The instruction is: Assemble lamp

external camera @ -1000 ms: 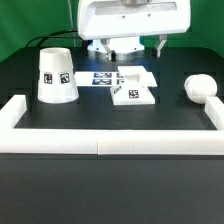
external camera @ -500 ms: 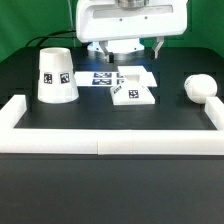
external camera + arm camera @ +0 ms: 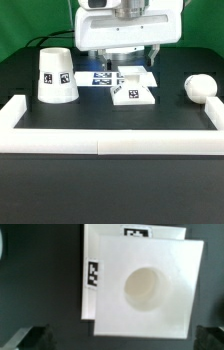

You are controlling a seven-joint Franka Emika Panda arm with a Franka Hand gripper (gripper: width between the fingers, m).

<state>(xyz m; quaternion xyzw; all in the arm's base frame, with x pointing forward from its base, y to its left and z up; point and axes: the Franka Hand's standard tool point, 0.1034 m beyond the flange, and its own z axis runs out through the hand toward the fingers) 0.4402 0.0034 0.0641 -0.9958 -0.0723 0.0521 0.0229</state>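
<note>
Lamp parts sit apart on the black surface [image 3: 95,118], with the tool [image 3: 128,60] spread wide above the base.

Toward the surface's edge at the exterior view's left, the shade [image 3: 58,75] stands with its wide end down and a marker tag facing the camera. Near the middle, toward the far edge, the marker board [image 3: 103,77] lies flat. The square base [image 3: 135,93] lies flat just beside it, under the tool. The bulb [image 3: 200,89] rests near the edge at the exterior view's right, well apart from the base. White rails [image 3: 100,146] line the near edge and turn at both near corners. In the wrist view the base [image 3: 110,258] shows a round socket [image 3: 145,288], and the fingertips [image 3: 30,336] stand far apart, gripping nothing.
</note>
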